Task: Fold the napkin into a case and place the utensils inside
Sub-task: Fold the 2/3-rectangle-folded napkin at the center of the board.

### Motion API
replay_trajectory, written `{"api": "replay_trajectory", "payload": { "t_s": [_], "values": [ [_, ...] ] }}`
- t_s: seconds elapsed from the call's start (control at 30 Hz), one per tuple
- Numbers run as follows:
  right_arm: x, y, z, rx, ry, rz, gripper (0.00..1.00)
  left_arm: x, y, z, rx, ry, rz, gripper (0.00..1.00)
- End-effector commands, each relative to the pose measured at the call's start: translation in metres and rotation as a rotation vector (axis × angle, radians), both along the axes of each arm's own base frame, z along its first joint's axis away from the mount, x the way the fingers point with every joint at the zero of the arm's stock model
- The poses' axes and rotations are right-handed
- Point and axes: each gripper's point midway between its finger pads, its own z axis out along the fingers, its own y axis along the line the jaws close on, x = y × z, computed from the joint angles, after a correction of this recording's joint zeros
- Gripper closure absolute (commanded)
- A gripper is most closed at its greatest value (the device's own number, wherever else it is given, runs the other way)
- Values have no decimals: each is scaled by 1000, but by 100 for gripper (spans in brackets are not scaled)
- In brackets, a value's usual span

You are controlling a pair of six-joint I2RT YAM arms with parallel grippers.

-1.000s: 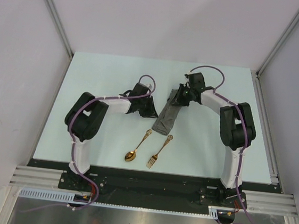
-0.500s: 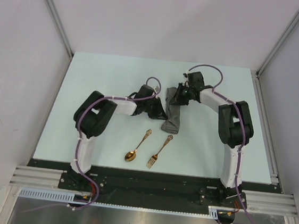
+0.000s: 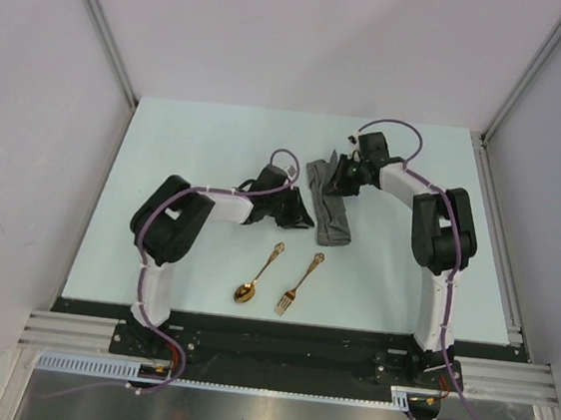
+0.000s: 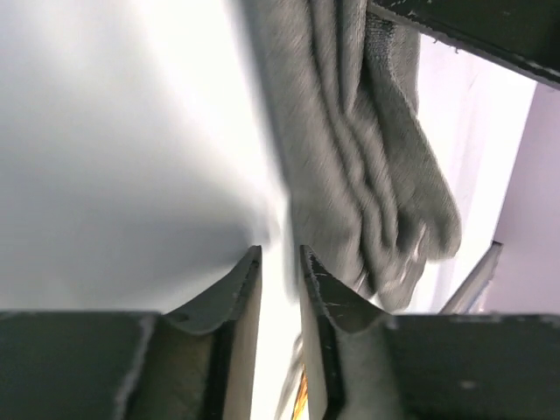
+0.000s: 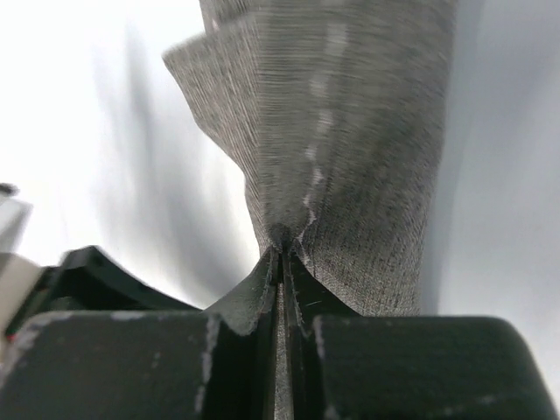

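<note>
The napkin (image 3: 330, 213) lies on the pale table (image 3: 196, 151) as a narrow grey strip of folded cloth, a little right of centre. Its long axis runs from the far side toward the arms, and the near end leans slightly to the right. The right end effector (image 5: 281, 255) is at the strip's far end with its jaws pressed together on a gathered fold of the cloth. In the right wrist view the weave fans out from that pinch point and part of the cloth stands up off the table. The left end effector (image 4: 280, 267) sits low, just beside the strip's left edge close to its near end. Its fingers stand a narrow slit apart with only table showing between them, so it grips nothing. In the left wrist view the rumpled layers of cloth pass just to one side of the fingertips. The gold spoon (image 3: 247, 290) and gold fork (image 3: 287, 301) lie side by side on the table nearer the arm bases. They are apart from each other and well clear of the napkin, with handles angled up toward it and the spoon on the left. Both forearms reach in from either side and close around the strip. The left arm's wrist covers the table just left of the cloth, while the stretch between the napkin's near end and the utensils is bare table.
</note>
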Motion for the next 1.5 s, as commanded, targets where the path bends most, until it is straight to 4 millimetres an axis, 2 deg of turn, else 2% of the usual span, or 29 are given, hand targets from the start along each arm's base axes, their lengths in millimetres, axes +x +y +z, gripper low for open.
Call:
{"api": "replay_trajectory", "payload": {
  "t_s": [0.0,0.07,0.1,0.13,0.17,0.23,0.27,0.37,0.47,0.5,0.57,0.63,0.77,0.9,0.93,0.97,1.0,1.07,1.2,1.37,1.43,1.47],
  "values": [
    [-16,7,27,70,-27,37,93,21,29,41,1,-149,94,69],
    [-21,9,26,95,-20,37,93,32,33,51,-17,-173,100,68],
    [-24,9,25,103,-20,40,93,42,28,63,-43,-200,87,67],
    [-26,11,24,119,-11,43,93,42,21,70,-85,-199,47,67],
    [-25,12,25,129,-17,47,93,52,15,75,-104,-206,34,68],
    [-29,16,25,159,-6,56,93,56,8,81,-138,-207,17,68],
    [-27,17,28,173,-21,60,93,59,7,78,-145,-205,16,68],
    [-27,20,24,186,-12,63,93,76,-2,98,-201,-255,4,64],
    [-27,21,22,195,-2,63,93,87,-4,86,-193,-222,-7,63],
    [-25,20,20,186,-6,54,93,93,-2,75,-167,-179,-1,64],
    [-22,16,25,177,-22,40,92,99,7,68,-141,-150,32,64],
    [-19,13,27,171,-31,31,90,103,10,76,-149,-191,48,62],
    [-18,11,26,152,-21,44,89,110,21,78,-141,-210,65,56],
    [-19,12,26,155,-18,50,89,123,32,72,-131,-181,107,44],
    [-19,12,26,154,-18,51,89,125,30,71,-128,-174,98,44],
    [-20,12,25,153,-17,50,89,129,31,56,-106,-143,98,46],
    [-19,11,26,152,-18,47,89,135,29,63,-101,-148,93,47],
    [-19,11,27,152,-20,49,89,141,28,61,-102,-141,90,51],
    [-18,11,27,148,-27,50,88,149,25,52,-85,-116,105,45],
    [-19,11,27,149,-21,49,89,155,22,51,-86,-118,93,44],
    [-19,10,27,145,-21,49,89,158,20,53,-96,-133,92,46],
    [-20,11,28,145,-22,51,88,159,19,55,-107,-140,94,54]
  ]
}}
